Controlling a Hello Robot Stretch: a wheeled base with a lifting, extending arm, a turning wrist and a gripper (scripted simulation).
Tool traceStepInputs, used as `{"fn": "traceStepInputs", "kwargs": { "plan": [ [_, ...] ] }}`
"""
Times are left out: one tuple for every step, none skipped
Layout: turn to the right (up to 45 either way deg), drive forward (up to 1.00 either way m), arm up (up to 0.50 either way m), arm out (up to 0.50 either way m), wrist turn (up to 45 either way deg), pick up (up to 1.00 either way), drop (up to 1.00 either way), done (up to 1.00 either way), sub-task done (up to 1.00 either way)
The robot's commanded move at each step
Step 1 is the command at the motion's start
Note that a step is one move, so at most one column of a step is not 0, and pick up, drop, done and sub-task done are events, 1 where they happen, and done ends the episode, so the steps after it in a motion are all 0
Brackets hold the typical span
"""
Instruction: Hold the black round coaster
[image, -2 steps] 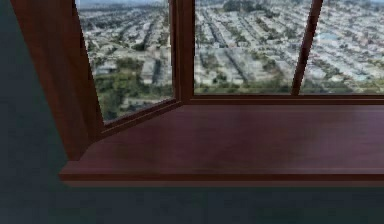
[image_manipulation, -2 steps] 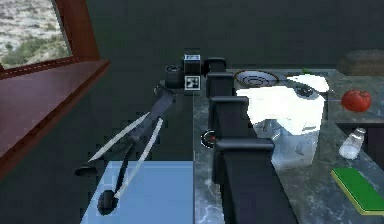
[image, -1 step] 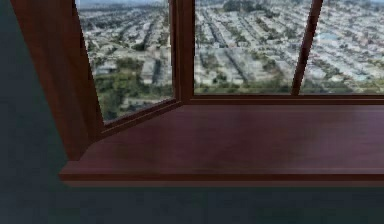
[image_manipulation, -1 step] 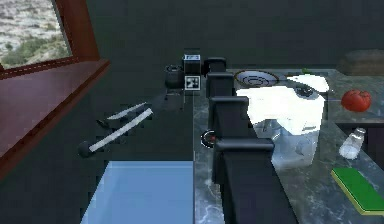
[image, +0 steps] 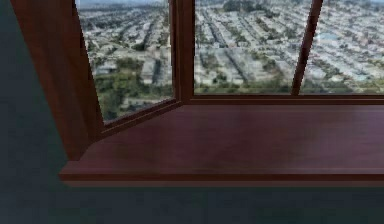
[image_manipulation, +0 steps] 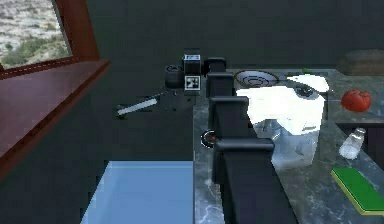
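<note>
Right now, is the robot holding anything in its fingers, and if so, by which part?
Nothing is held. The thin fingers reach out past the dark speckled stone counter, with only a bare dark surface behind their tips.

The arm (image_manipulation: 240, 150), a dark square bar, rises from the bottom edge of the arm side view just right of the middle and runs out along the left edge of the worktop (image_manipulation: 310, 200) to its far left corner. At its far end stand the two white squares (image_manipulation: 191, 72) with black marks, one above the other, and the dark wrist body sits just left of them. From there the gripper (image_manipulation: 122, 110) points left and slightly down past the worktop's corner, its thin pale fingers (image_manipulation: 145, 102) lying close together in front of the bare dark wall (image_manipulation: 140, 140), and it holds nothing.
</note>
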Motion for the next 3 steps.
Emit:
{"fn": "traceStepInputs", "kwargs": {
  "plan": [
    [0.0, 0.00, 0.00, 0.00, 45.0, 0.00, 0.00, 0.00, 0.00],
    [0.0, 0.00, 0.00, 0.00, 30.0, 0.00, 0.00, 0.00, 0.00],
    [0.0, 0.00, -0.16, 0.00, 0.0, 0.00, 0.00, 0.00, 0.00]
  ]
}}
